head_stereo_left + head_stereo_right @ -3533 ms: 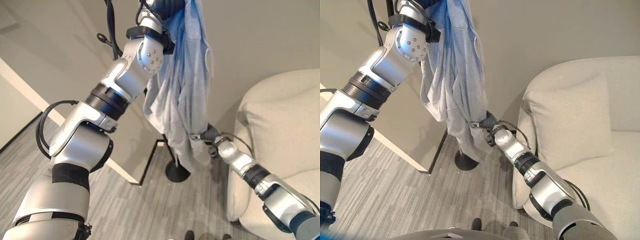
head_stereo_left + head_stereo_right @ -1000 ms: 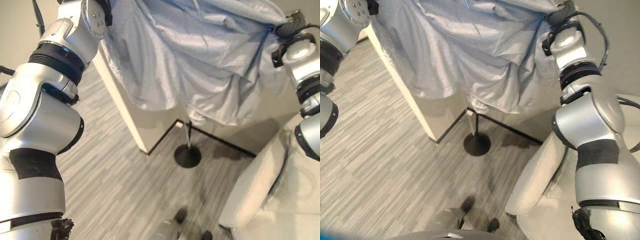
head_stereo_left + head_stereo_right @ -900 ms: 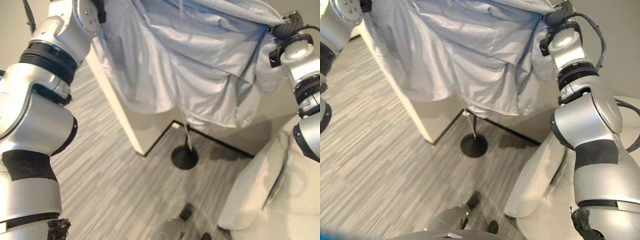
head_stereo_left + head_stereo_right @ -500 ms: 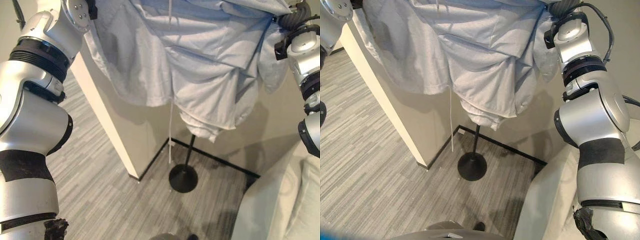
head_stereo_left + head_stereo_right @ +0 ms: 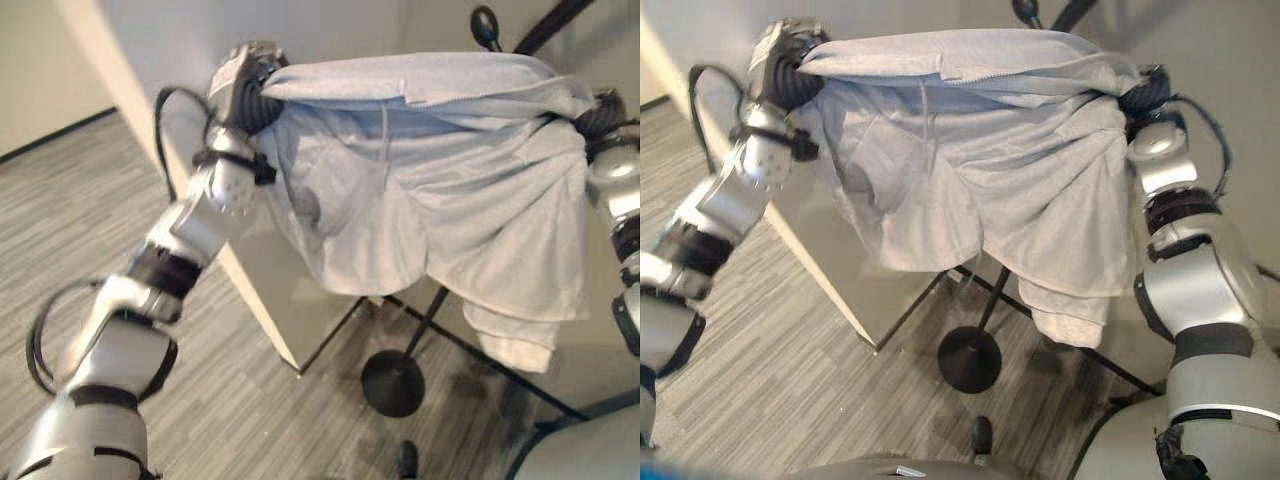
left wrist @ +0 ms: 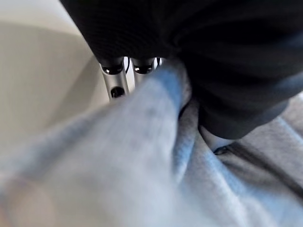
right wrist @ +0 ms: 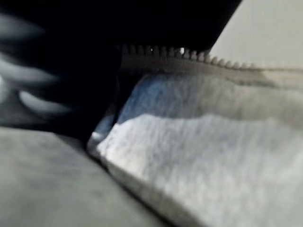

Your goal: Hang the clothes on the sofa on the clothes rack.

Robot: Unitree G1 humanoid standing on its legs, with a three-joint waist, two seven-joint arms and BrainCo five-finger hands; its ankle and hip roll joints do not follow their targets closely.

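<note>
Pale blue-grey garment [image 5: 440,190] stretched wide in the air, left hand [image 5: 248,85] clutching its left end, right hand [image 5: 1143,92] gripping its right end, clothes rack [image 5: 398,375] standing on the floor behind and below it

Grey striped carpet [image 5: 120,200] covers the floor. A pale wall corner [image 5: 840,290] juts out at the middle, with a dark baseboard [image 5: 480,355] running along the wall's foot to its right. Another beige wall [image 5: 45,70] stands at far left
</note>
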